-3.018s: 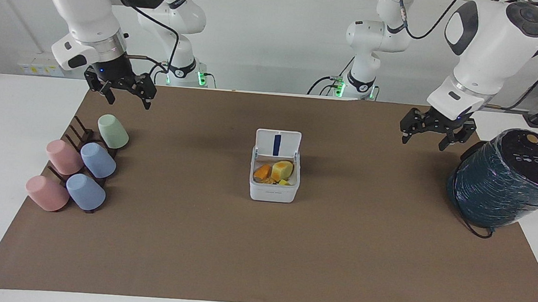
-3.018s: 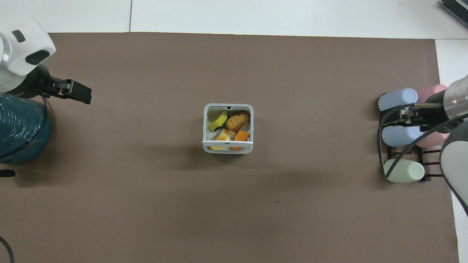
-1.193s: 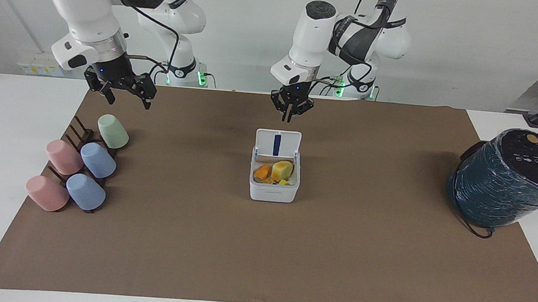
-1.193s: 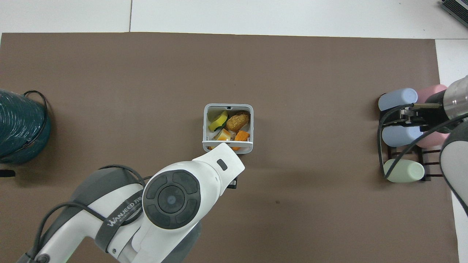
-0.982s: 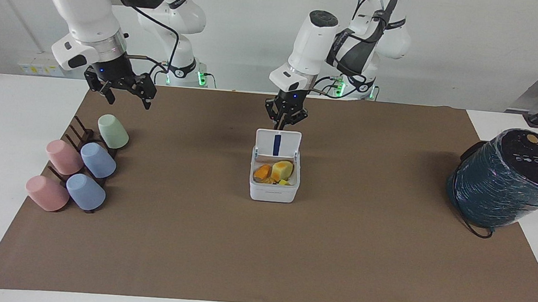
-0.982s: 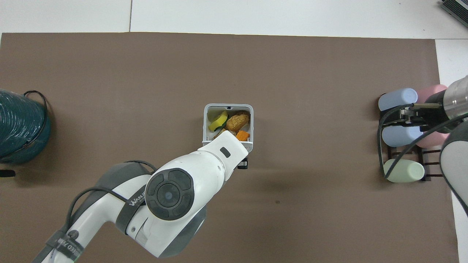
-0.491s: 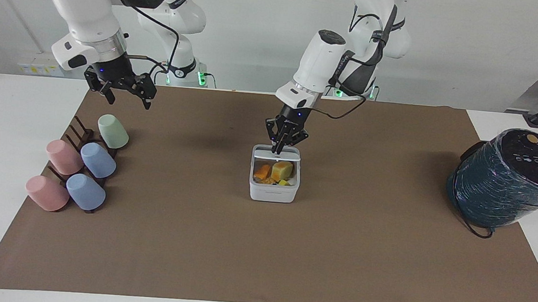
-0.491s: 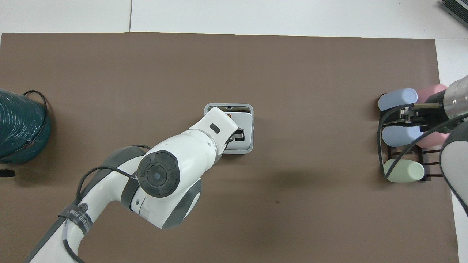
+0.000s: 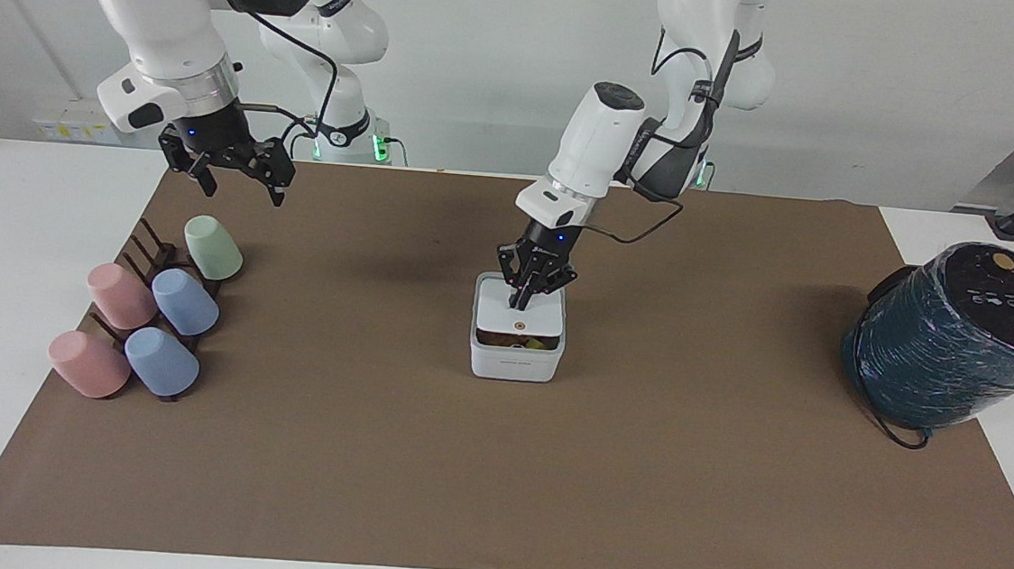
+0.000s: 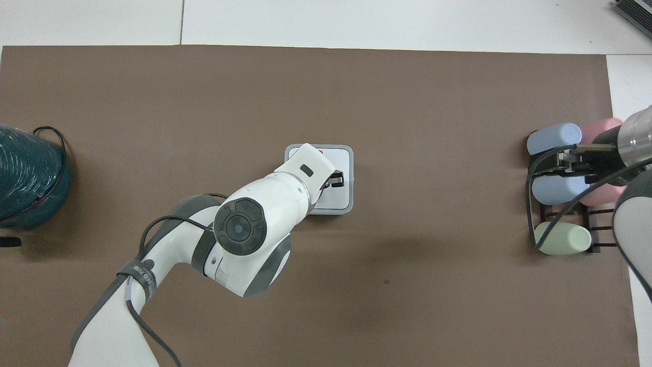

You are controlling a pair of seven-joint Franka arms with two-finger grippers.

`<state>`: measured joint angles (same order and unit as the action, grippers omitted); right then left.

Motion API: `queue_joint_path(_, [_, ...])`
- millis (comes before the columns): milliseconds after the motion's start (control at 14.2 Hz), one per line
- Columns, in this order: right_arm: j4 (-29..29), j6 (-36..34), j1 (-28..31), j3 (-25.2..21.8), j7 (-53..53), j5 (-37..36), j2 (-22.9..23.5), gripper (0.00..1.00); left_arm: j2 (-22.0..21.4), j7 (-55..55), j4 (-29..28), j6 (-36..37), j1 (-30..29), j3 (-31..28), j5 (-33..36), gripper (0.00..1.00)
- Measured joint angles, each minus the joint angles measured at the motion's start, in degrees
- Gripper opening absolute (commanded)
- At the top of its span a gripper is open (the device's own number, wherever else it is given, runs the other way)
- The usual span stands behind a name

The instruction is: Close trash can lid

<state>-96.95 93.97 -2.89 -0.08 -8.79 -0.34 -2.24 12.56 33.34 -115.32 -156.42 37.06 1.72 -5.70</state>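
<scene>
Toward the right arm's end of the bench (image 9: 724,519), five coloured cups (image 9: 152,315) are seen lying on a dark rack (image 9: 148,249), and the right gripper (image 9: 228,174) waits in the air near the rack, its jaws set wide and holding nothing.

At the middle of the brown mat, the trash can (image 9: 516,358) stands with the lid (image 9: 522,320) folded nearly flat, a thin gap being left at its free edge through which food scraps (image 9: 512,341) can be glimpsed. The left gripper (image 9: 524,302) is pressed tip-down on the lid, its jaws drawn narrow and holding nothing.

The closing is judged almost finished. The lid could be kept from latching if a scrap stands proud of the rim; were the push angled sideways, the light can might be slid or tipped.

At the left arm's end, a dark teal appliance (image 9: 955,342) is seen, well apart.
</scene>
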Motion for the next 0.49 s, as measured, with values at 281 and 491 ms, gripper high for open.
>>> queue_joint_path(281, [0.0, 0.0, 0.0, 0.0, 0.0, 0.0, 0.0, 1.0, 0.1, 0.0, 0.1, 0.1, 0.0, 0.0, 0.0, 0.15])
queue_joint_path(491, [0.0, 0.0, 0.0, 0.0, 0.0, 0.0, 0.0, 1.0, 0.4, 0.0, 3.4, 6.9, -0.1, -0.1, 0.0, 0.15])
